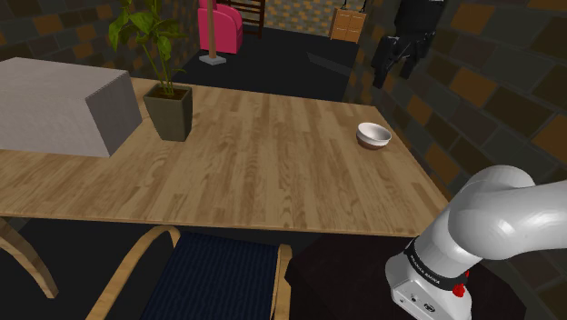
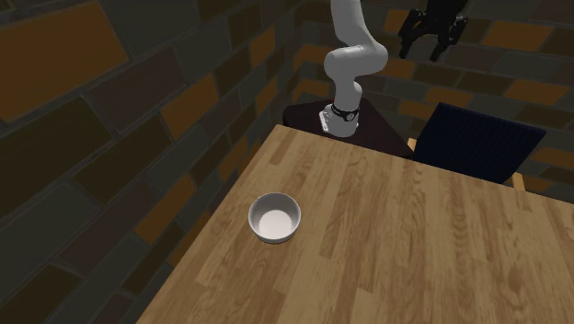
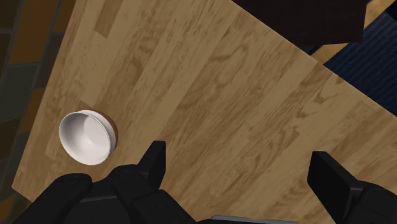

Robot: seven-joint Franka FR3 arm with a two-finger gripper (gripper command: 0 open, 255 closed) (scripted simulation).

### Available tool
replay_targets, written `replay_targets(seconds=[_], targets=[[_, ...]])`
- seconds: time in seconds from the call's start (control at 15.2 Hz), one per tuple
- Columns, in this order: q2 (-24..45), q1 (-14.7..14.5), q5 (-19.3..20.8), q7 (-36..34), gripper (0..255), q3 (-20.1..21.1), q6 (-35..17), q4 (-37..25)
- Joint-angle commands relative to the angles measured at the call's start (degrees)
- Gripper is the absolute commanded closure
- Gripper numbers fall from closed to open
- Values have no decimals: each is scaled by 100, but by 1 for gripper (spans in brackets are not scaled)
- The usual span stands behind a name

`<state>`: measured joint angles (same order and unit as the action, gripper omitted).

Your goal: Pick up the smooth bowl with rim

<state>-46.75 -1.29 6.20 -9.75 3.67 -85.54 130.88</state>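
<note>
Bowl point(image 1: 373, 135), white inside and upright, sits near the wooden table's point(image 1: 273, 155) edge, at three o'clock on the tabletop in the shoulder view. That view also takes in a potted plant point(image 1: 169, 112), a grey box point(image 1: 54, 105) at nine o'clock and a pink armchair point(image 1: 221, 27) beyond. The second exterior view looks down into the bowl point(image 2: 275, 218) and shows a blue chair point(image 2: 474, 138) at two o'clock. The gripper point(image 1: 397, 56) hangs high, with the bowl off to the left in the wrist view. In the wrist view the fingers point(image 3: 156, 158) stand well apart, clasping nothing. The bowl point(image 3: 88, 137) lies outside them, beside one finger.
</note>
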Motion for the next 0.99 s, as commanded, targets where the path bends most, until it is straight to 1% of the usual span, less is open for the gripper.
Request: replay_targets(seconds=[0.0,0.46,0.92], targets=[[0,0,0,0,0,0,0,0],[365,240,437,455,0,-638,-1093,686],[1120,501,826,878,0,-1292,-2252,1026]])
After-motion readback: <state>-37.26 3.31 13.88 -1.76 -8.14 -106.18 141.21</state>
